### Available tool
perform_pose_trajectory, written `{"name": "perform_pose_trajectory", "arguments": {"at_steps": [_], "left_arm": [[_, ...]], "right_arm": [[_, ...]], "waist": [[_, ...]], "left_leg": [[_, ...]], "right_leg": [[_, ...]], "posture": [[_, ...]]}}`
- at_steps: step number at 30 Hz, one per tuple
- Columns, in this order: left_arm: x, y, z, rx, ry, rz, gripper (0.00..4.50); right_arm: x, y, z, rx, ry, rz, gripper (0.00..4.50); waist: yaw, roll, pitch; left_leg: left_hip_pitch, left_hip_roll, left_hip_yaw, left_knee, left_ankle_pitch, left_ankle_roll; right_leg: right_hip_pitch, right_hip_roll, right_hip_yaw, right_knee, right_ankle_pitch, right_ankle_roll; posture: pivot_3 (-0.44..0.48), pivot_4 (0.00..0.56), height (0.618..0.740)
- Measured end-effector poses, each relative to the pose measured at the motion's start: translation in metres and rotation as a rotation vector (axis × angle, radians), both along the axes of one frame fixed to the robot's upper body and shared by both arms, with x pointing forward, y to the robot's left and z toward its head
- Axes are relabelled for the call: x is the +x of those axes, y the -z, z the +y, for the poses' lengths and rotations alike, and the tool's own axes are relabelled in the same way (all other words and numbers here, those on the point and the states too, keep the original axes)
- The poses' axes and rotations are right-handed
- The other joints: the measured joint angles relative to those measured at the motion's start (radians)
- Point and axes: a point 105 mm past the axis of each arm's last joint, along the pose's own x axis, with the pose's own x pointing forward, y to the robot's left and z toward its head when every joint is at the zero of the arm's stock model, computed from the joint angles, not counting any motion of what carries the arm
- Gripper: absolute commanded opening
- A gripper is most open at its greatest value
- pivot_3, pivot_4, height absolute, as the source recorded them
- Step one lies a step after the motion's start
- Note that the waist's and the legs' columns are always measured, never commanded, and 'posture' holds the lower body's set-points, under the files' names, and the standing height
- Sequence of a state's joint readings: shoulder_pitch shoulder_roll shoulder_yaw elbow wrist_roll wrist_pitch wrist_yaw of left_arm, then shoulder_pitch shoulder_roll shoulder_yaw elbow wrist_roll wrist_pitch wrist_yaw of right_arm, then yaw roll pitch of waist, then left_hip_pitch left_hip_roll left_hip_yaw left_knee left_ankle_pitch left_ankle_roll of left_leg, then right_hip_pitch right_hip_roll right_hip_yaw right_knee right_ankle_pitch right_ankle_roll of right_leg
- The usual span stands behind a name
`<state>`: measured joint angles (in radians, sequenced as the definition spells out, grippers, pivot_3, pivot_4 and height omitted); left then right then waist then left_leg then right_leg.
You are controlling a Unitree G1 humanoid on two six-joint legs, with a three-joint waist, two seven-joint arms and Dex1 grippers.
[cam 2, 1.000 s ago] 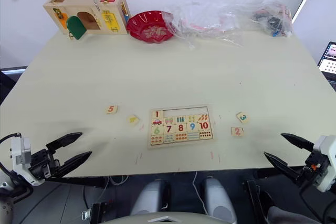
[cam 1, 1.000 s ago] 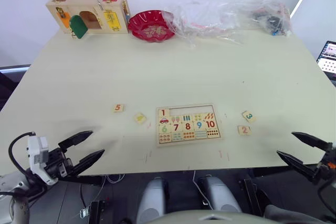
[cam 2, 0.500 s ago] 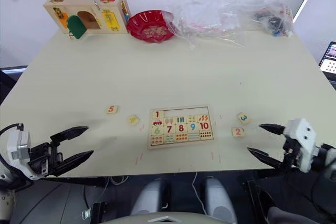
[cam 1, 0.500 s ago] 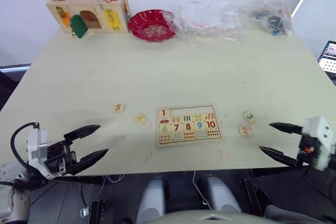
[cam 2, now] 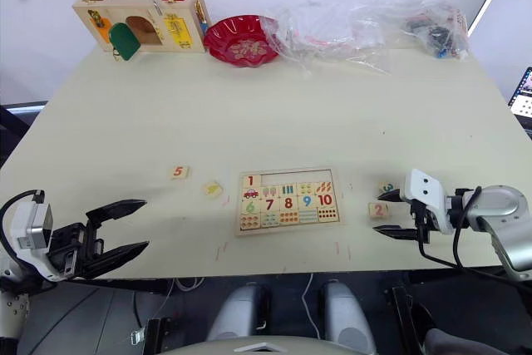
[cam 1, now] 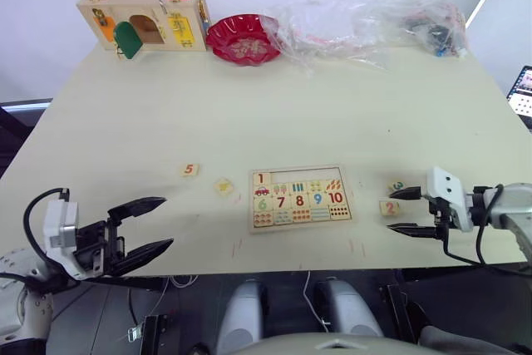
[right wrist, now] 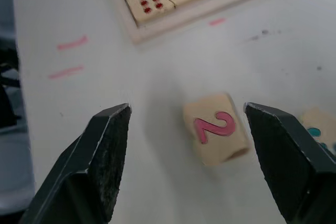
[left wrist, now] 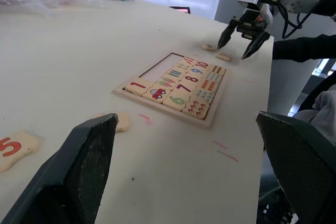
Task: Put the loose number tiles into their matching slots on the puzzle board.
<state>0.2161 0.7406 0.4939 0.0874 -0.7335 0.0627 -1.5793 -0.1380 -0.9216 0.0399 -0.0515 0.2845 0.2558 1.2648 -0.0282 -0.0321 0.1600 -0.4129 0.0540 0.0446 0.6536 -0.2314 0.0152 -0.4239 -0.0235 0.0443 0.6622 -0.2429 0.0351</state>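
Note:
The puzzle board (cam 1: 299, 197) lies at the table's front centre, with tile 1 (cam 1: 261, 178) seated in its upper row. The other slots (cam 1: 303, 175) of that row are bare. Loose number tiles lie around it: the 5 (cam 1: 189, 170) and a yellow-marked tile (cam 1: 223, 186) to its left, the 2 (cam 1: 388, 207) and the 3 (cam 1: 396, 186) to its right. My right gripper (cam 1: 391, 211) is open, its fingers straddling the 2 (right wrist: 216, 135) without touching it. Near the front left edge my left gripper (cam 1: 166, 222) stands open and holds nothing, well short of the 5.
At the far left stands a wooden box with coloured doors (cam 1: 143, 18), with a red bowl (cam 1: 243, 37) beside it. Crumpled clear plastic bags (cam 1: 374, 22) lie along the far edge. A screen (cam 1: 524, 89) sits off the table's right side.
My right gripper has swung in from beyond the front right edge and now brackets the 2 tile. The left gripper has barely shifted. No tile has moved.

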Motion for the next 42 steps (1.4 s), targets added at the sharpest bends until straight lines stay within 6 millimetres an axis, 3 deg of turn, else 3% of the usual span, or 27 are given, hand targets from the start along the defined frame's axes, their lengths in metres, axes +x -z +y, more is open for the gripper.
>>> {"name": "perform_pose_trajectory", "arguments": {"at_steps": [11, 13, 30, 31, 33, 36, 42], "left_arm": [[-0.001, 0.001, 0.0, 0.0, -0.001, 0.007, 4.5], [-0.002, 0.001, 0.0, 0.002, 0.001, 0.008, 4.5], [-0.001, -0.004, -0.008, 0.029, 0.075, 0.0, 4.5], [-0.001, -0.003, -0.009, 0.027, 0.081, 0.003, 4.5], [-0.001, -0.004, -0.009, 0.029, 0.083, 0.0, 4.5], [0.0, -0.007, -0.007, 0.044, 0.086, -0.016, 4.5], [0.0, -0.004, -0.011, 0.043, 0.107, -0.009, 4.5]], "right_arm": [[0.01, 0.004, -0.012, -0.04, -0.023, 0.019, 3.64], [0.01, 0.004, -0.012, -0.041, -0.026, 0.017, 3.12], [0.01, 0.006, -0.011, -0.037, -0.033, -0.002, 3.12], [0.009, 0.006, -0.011, -0.037, -0.034, -0.003, 2.71], [0.009, 0.007, -0.011, -0.038, -0.035, -0.005, 2.41], [0.008, 0.007, -0.01, -0.038, -0.042, -0.012, 0.93], [0.008, 0.007, -0.008, -0.039, -0.042, -0.028, 0.89]], "waist": [[0.003, 0.0, 0.0], [0.005, 0.0, 0.0], [0.013, 0.0, 0.0], [0.013, 0.0, 0.0], [0.013, 0.0, 0.0], [0.015, 0.0, 0.0], [0.015, 0.0, 0.0]], "left_leg": [[0.0, 0.0, 0.0, 0.0, 0.0, 0.0], [0.0, 0.0, 0.0, 0.0, 0.0, 0.0], [0.0, 0.0, 0.001, 0.0, 0.0, 0.0], [0.0, 0.0, 0.001, 0.0, 0.0, 0.0], [0.0, 0.0, 0.0, 0.0, 0.0, 0.0], [0.0, 0.0, 0.0, 0.0, 0.0, 0.0], [0.001, 0.001, 0.001, 0.0, 0.0, 0.0]], "right_leg": [[0.0, 0.0, 0.0, 0.0, 0.0, 0.0], [0.0, 0.0, 0.0, 0.0, 0.0, 0.0], [0.0, 0.002, 0.0, 0.0, 0.0, -0.001], [0.0, 0.002, 0.0, 0.0, 0.0, -0.001], [0.0, 0.002, 0.0, 0.0, 0.0, -0.001], [0.0, 0.003, 0.0, 0.0, 0.0, -0.001], [0.0, 0.003, 0.001, 0.0, 0.001, -0.001]], "posture": [[0.0, 0.15, 0.74], [0.0, 0.15, 0.74], [0.0, 0.15, 0.74], [0.0, 0.15, 0.74], [0.0, 0.15, 0.74], [0.0, 0.15, 0.74], [0.0, 0.15, 0.74]]}}
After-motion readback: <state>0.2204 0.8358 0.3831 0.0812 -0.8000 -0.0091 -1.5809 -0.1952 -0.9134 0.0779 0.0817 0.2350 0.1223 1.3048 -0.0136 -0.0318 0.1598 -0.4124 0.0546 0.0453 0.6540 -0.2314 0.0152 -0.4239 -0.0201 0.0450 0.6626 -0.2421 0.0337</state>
